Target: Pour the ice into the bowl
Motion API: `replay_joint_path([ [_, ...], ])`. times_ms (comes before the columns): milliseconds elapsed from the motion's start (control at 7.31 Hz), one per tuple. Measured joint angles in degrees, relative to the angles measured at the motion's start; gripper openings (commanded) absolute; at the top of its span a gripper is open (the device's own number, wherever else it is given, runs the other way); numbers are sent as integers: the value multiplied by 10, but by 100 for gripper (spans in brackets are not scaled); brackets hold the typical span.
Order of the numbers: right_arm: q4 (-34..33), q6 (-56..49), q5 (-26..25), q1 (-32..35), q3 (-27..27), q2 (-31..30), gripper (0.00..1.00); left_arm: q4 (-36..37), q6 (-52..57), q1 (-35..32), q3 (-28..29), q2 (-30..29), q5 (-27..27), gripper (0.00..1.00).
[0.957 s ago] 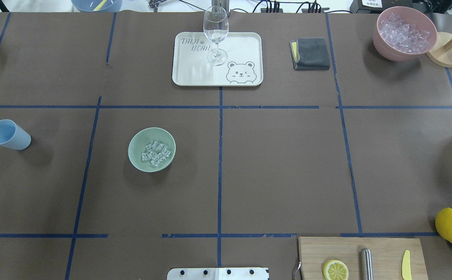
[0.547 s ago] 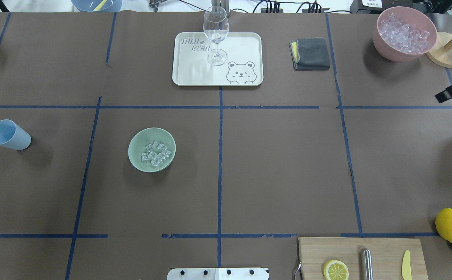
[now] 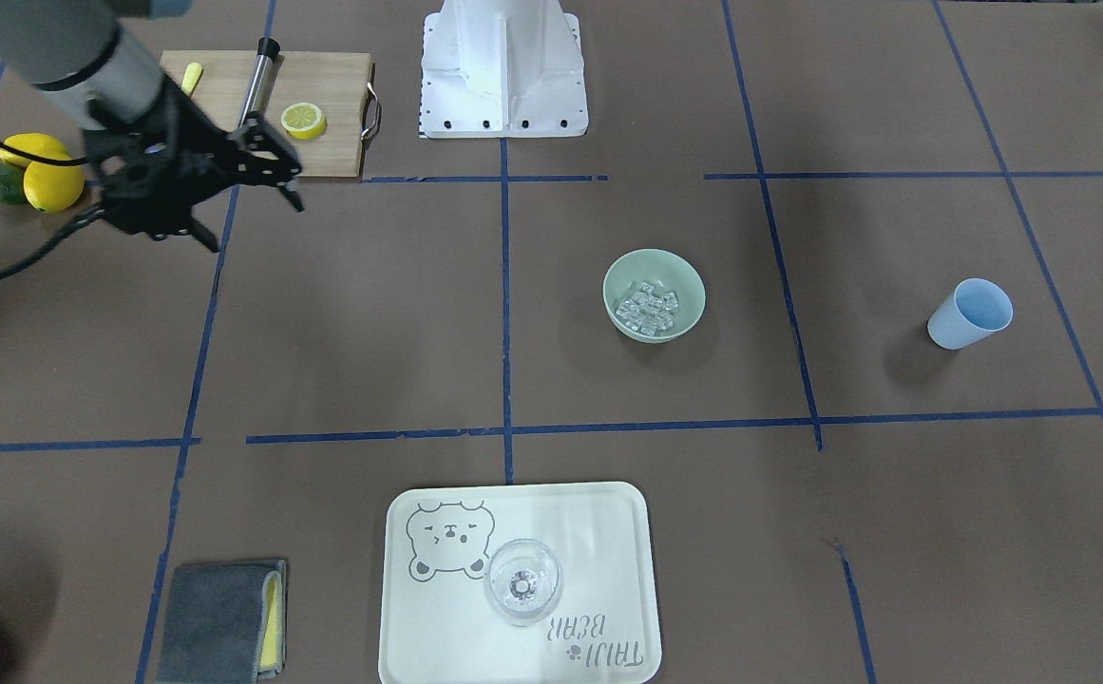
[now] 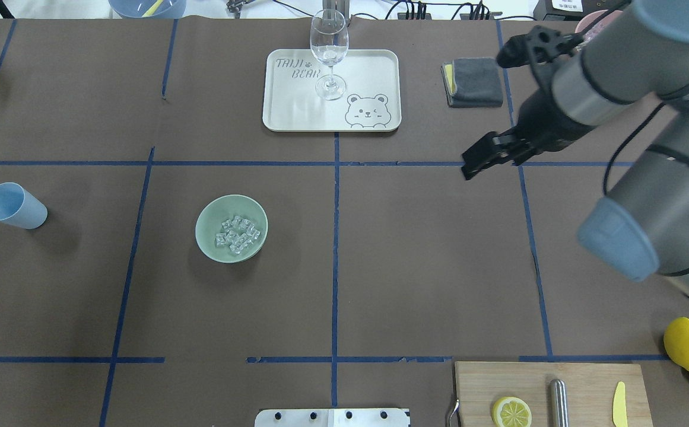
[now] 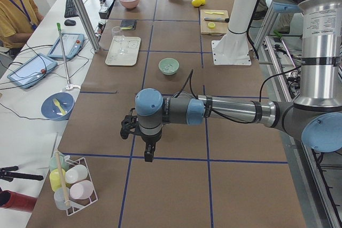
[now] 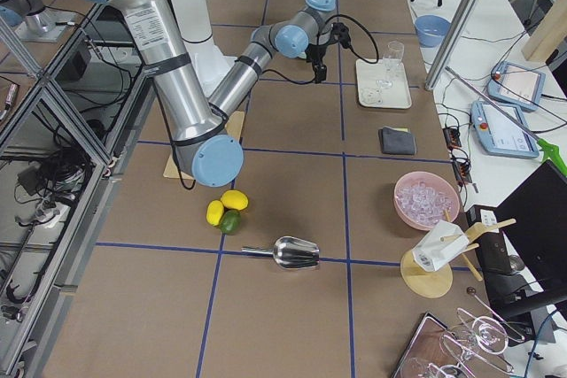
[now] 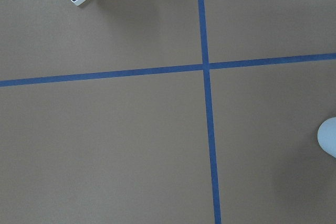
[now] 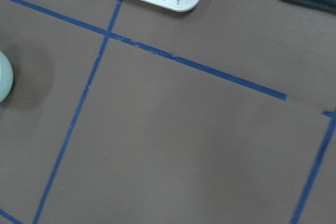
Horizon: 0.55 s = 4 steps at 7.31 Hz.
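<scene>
The pale mint-green bowl (image 4: pixel 221 214) (image 3: pixel 629 274) stands left of the table's middle, with the ice (image 4: pixel 237 233) (image 3: pixel 648 309) heaped inside it. The blue cup (image 4: pixel 13 206) (image 3: pixel 969 313) stands apart near the left edge, and its rim shows in the left wrist view (image 7: pixel 328 137). My right gripper (image 4: pixel 485 115) (image 3: pixel 255 224) is open and empty, held above the table's right half, far from the bowl. My left gripper (image 5: pixel 148 153) shows only in the exterior left view, beyond the cup's side of the table. I cannot tell whether it is open or shut.
A white tray (image 4: pixel 368 71) with a wine glass (image 4: pixel 329 53) stands at the back centre, a grey cloth (image 4: pixel 473 82) to its right. A pink bowl of ice (image 6: pixel 427 199) is at back right. A cutting board (image 4: pixel 581 379) and lemons (image 4: pixel 687 343) are at front right.
My right arm has swung in from the right edge and now reaches over the table's right half near the cloth. The bowl, ice and cup have not moved.
</scene>
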Motion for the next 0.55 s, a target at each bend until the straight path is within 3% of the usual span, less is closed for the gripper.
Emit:
replay_joint_path([
  [273, -1, 124, -117, -99, -93, 121, 100, -3, 0, 0, 0, -3, 0, 100],
  [547, 23, 207, -198, -161, -229, 235, 100, -9, 0, 0, 0, -4, 0, 100],
])
